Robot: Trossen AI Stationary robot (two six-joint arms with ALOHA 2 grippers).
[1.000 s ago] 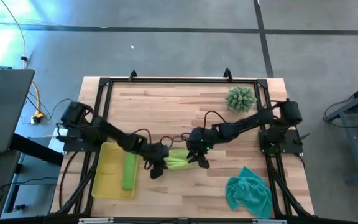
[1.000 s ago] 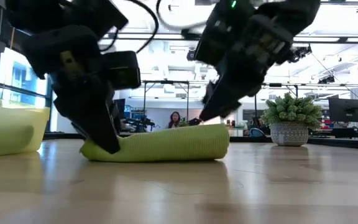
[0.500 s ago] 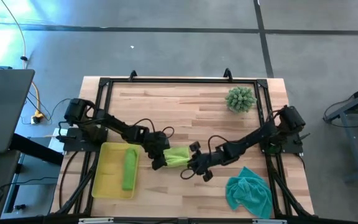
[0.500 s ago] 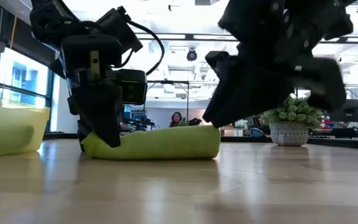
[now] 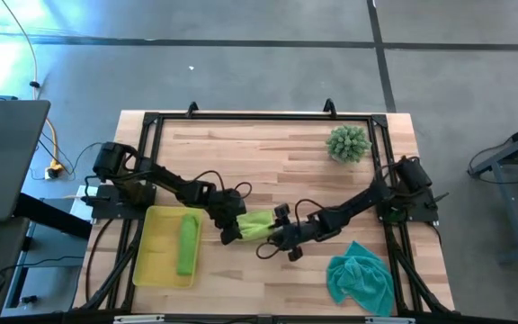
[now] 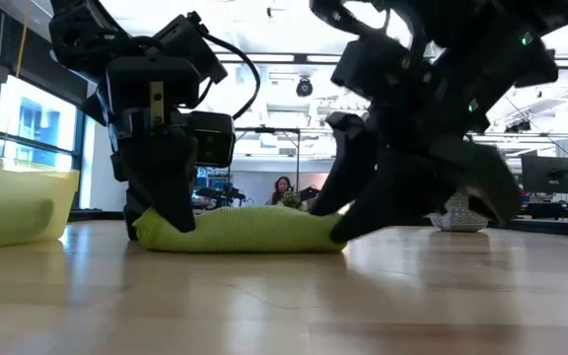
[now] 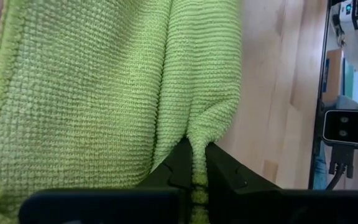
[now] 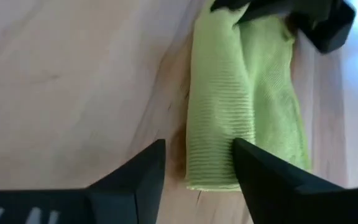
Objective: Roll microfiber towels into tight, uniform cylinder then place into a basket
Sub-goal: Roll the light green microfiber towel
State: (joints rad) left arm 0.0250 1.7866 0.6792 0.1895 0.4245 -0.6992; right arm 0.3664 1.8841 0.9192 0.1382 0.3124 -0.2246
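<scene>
Left gripper [image 5: 229,229]: we see it closed on a pinched fold at one end of the lime towel roll [image 5: 255,226], near the middle of the table. In the left wrist view the two fingers [image 7: 219,171] squeeze a thin ridge of cloth between them.

Right gripper [image 5: 281,241]: it sits low at the roll's opposite end, fingers spread moderately wide. In the right wrist view the roll's end [image 8: 219,149] lies between and just beyond the fingers [image 8: 132,174], not yet clamped.

Change: half a second ago the right gripper stood slightly off the roll's end; a second ago it worked from the far side, above the cloth. We now find it swung round to the front and pressed down to table level against the roll, which looks a little shorter and flatter in the low view [image 6: 240,230].

Meaning: we judge the rolling of this towel still under way.

Basket [image 5: 147,265]: at the front left corner, already holding one rolled green towel [image 5: 185,245].

Teal towel [image 5: 360,279]: crumpled near the front right corner, not yet rolled.
</scene>
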